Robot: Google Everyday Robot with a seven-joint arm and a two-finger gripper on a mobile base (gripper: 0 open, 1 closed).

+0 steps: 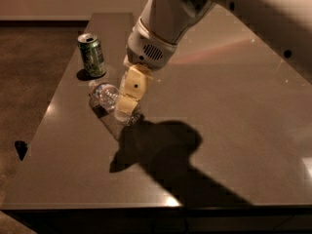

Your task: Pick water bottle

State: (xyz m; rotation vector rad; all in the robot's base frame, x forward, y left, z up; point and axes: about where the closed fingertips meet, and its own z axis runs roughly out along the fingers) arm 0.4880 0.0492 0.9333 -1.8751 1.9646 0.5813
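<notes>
The water bottle (105, 94) is clear ribbed plastic and lies on its side on the dark table (229, 111), just in front of the green can. Its one end points toward the can, and its other end is hidden under my gripper. My gripper (126, 107) hangs from the white arm, which comes in from the upper right. It reaches down onto the right-hand part of the bottle and touches or covers it. The bottle's label and cap do not show clearly.
A green can (91, 55) stands upright at the far left of the table, close behind the bottle. The table's left edge (44, 116) runs near both. The arm's shadow (161, 145) falls on the table in front of the gripper.
</notes>
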